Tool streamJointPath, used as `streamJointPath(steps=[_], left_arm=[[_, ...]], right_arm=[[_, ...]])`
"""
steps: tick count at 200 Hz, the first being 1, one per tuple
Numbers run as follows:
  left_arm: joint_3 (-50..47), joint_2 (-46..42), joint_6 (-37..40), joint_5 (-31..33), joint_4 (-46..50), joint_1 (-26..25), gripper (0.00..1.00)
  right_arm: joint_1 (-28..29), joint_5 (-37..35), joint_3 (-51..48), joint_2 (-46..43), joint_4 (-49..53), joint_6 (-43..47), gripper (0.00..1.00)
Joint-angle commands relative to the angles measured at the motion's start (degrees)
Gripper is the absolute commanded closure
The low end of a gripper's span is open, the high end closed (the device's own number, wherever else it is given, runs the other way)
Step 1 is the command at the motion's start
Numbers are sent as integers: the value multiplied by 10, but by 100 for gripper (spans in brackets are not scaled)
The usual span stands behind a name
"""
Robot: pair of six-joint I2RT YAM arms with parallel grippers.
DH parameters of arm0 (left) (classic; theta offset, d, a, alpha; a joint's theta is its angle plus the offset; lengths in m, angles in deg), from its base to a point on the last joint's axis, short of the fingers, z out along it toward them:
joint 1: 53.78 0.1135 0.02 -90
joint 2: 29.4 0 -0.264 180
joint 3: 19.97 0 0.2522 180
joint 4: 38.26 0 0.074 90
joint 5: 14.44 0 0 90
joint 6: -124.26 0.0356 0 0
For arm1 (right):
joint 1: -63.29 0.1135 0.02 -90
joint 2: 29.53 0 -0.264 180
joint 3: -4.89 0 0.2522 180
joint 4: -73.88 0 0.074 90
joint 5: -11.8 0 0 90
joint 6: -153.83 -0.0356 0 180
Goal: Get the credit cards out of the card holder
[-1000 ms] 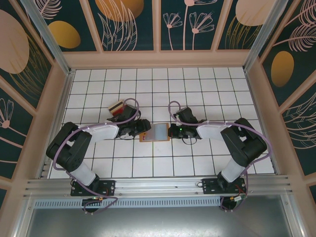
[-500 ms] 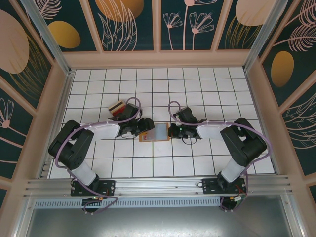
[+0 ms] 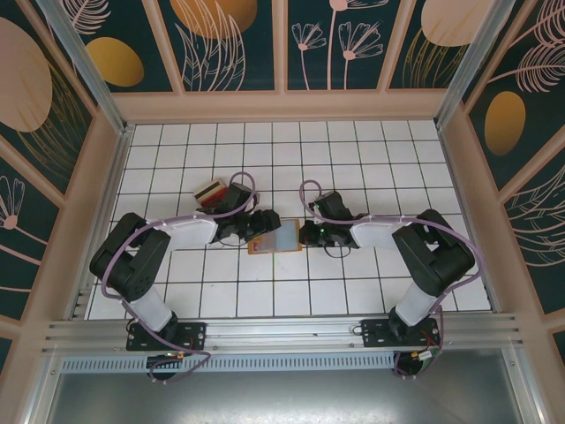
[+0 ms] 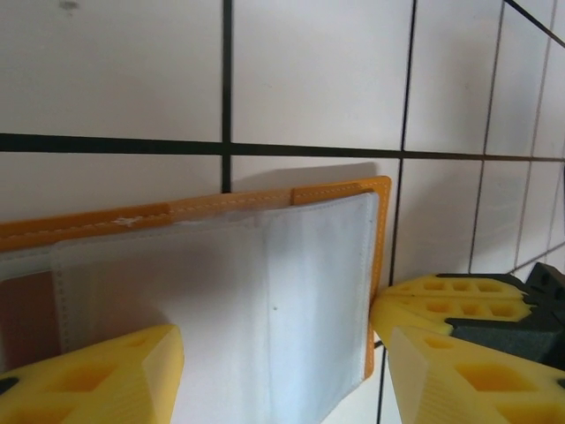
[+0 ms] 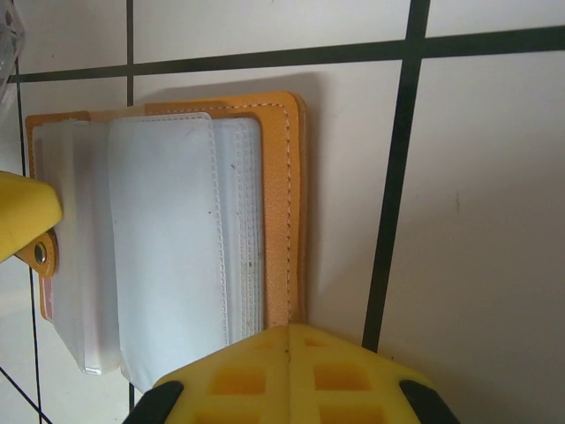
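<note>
Here we are at the middle of the white tiled worktop point(image 3: 353, 159), where the small orange-brown leather-look card holder point(image 3: 275, 237) lies open and flat with an arm closing in from each side. The left gripper point(image 3: 254, 226) sits at the holder's left edge. On its wrist camera the two yellow fingers point(image 4: 97, 380) stand well apart at the bottom of the frame, with the grey-blue clear plastic pockets point(image 4: 291, 291) spread in the gap between them and nothing clamped (part open, then). Over to the right gripper point(image 3: 305, 235), parked at the holder's right edge. Its own view has the yellow fingers pressed tight together at the bottom centre of the frame point(image 5: 287, 340), the tip right at the stitched orange cover point(image 5: 281, 212) and holding nothing. A brownish patch shows through the pocket at the far left of the left wrist view, and whether that is a card or the lining I cannot tell. Up and to the left of the holder, beyond the left arm, a small stack of thin plastic credit cards point(image 3: 209, 192) rests on the tiles, tan on top with red showing, well clear of the holder.
</note>
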Motion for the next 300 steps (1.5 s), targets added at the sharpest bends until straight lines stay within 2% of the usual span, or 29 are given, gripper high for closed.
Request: streamJointPath(steps=[1, 30, 81, 146, 193, 221, 275, 282, 292, 300], left_arm=[[16, -35, 13, 66, 56, -2, 37], [16, -48, 16, 119, 93, -1, 36], [22, -18, 17, 116, 109, -1, 37], [20, 6, 24, 70, 82, -3, 37], [28, 16, 33, 15, 45, -3, 36], [28, 16, 29, -11, 22, -3, 33], [29, 16, 26, -23, 13, -4, 26], [29, 16, 26, -23, 14, -4, 23], [28, 14, 27, -21, 15, -4, 12], [28, 12, 28, -23, 15, -4, 9]], right_arm=[[4, -4, 4, 15, 16, 0, 95], [5, -5, 2, 15, 15, -1, 95], [4, -4, -2, 13, 14, -3, 95], [5, -3, -5, 12, 11, -6, 95], [5, 0, -5, 15, 8, -8, 95], [5, 0, -4, 15, 8, -9, 95], [4, 0, -3, 16, 9, -9, 95], [5, -1, -3, 16, 8, -10, 95], [4, -1, -3, 16, 9, -8, 95], [4, -1, -3, 16, 9, -8, 95]])
